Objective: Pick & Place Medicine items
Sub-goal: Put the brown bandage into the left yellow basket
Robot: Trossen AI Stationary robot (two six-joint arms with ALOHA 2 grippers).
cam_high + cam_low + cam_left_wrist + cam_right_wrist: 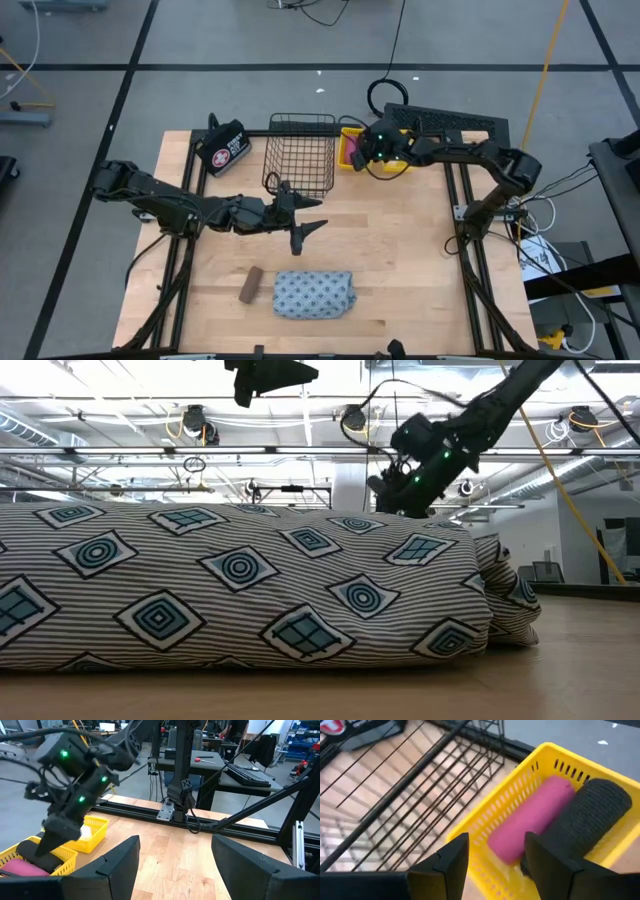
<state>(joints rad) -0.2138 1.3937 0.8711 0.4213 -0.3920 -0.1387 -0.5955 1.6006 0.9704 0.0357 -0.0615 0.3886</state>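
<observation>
1. High view first: I see the yellow basket (pixel 352 150) at the far edge of the worktop (pixel 400 260), just beside the black wire basket (pixel 302 150), with my right tool (pixel 368 152) hovering over it.
2. Done so far, as I judge it: the pink roll (pixel 532 817) and a dark grey roll (pixel 592 815) lie side by side inside the yellow basket; in the left wrist view something white shows in a second yellow basket beside it, though I cannot tell what it is.
3. Left to do: the patterned pouch (pixel 314 294) and the brown bar (pixel 250 285) are on the near part of the worktop, close to each other and well apart from the basket. I'd call the job past halfway, not finished.
4. Right tool: its fingers are parted with nothing between them, directly above the pink roll and not touching it.
5. Left tool (pixel 305 215): it sits mid-worktop, spread wide and empty, between the wire basket and the pouch; the wire basket is the nearest item to it, the pouch a short reach toward the near edge.
6. The black bag with the red-and-white emblem (pixel 222 147) rests at the far left corner, apart from everything.
</observation>
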